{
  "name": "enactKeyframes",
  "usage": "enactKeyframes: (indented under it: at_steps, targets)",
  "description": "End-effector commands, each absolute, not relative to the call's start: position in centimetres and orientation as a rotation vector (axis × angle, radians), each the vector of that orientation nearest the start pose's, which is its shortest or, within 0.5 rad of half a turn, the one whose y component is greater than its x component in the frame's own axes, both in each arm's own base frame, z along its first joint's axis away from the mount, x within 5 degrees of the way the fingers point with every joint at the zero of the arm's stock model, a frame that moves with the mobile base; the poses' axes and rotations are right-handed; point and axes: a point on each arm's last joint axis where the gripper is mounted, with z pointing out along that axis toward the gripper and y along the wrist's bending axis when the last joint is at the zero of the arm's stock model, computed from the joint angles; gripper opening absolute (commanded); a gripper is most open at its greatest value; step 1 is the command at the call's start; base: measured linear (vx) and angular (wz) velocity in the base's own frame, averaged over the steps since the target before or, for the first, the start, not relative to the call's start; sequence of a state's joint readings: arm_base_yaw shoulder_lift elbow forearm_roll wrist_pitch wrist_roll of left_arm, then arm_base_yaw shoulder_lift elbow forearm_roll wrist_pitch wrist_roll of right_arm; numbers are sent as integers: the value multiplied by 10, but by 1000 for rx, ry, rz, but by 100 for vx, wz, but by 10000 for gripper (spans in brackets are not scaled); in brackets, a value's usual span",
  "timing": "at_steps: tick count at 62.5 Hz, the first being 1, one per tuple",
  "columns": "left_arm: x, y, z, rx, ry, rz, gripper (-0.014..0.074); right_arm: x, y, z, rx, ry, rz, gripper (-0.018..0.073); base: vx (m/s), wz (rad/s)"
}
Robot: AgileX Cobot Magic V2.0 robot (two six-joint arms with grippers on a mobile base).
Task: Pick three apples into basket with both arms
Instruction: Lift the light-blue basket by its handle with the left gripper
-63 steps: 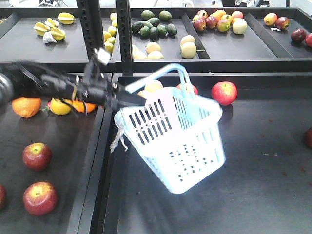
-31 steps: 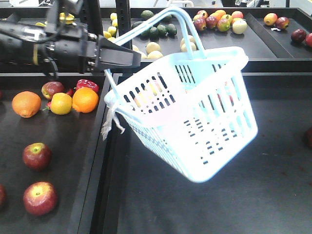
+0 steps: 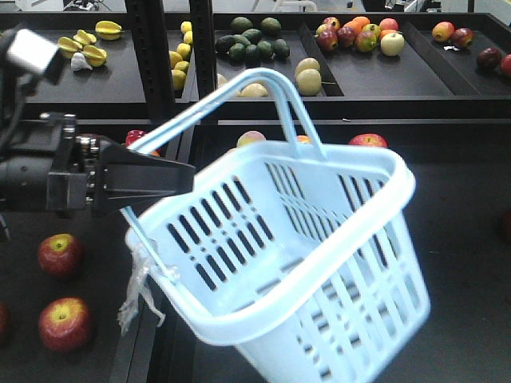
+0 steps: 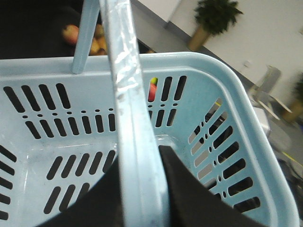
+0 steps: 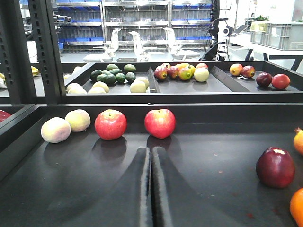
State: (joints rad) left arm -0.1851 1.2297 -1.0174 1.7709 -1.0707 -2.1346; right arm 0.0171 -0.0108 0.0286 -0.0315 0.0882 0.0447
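My left gripper (image 3: 180,175) is shut on a hoop handle (image 3: 263,80) of the pale blue basket (image 3: 263,239), which hangs tilted in the air close to the camera. In the left wrist view the fingers (image 4: 180,189) clamp the handle (image 4: 132,118) above the empty basket (image 4: 222,85). Two red apples with yellow tops (image 3: 60,255) (image 3: 65,324) lie on the lower left tray. Another red apple (image 3: 367,140) peeks out behind the basket. My right gripper (image 5: 151,151) is shut and empty, low over the black tray, facing two red apples (image 5: 110,124) (image 5: 160,123).
A dark red apple (image 5: 275,166) and an orange (image 5: 297,208) lie at the right. Pale round fruits (image 5: 56,129) sit at the left. The upper shelf (image 3: 375,80) holds avocados, starfruit and mixed fruit. A black upright post (image 3: 152,48) stands behind my left arm.
The basket has swung up and toward the camera, hanging from my left gripper, and now hides most of the middle tray. My left arm has risen higher and drawn back to the left.
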Motion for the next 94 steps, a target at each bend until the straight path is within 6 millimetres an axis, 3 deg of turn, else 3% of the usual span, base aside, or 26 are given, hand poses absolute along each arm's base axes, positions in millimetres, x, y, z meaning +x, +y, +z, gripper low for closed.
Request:
enactKeyframes:
  at_steps: [1,16,32,62,94]
  targets:
    - [206,-109,387,529,1821,-1093,-8,56,1,199,-5,1521,10,-1,0,0]
    - [180,-92,388,391,1751,-957,-8,56,1,199,-5,1521,10,-1,0,0]
    - [158,-84,372,339,1744,-918,-8,56,1,199,-5,1521,10,-1,0,0]
    - [146,-94,364,483,1789,-1049,-8,56,1,199,-5,1521,10,-1,0,0]
    - [145,-94,364,492,1790,-1058,-7,56,1,199,-5,1521,10,-1,0,0]
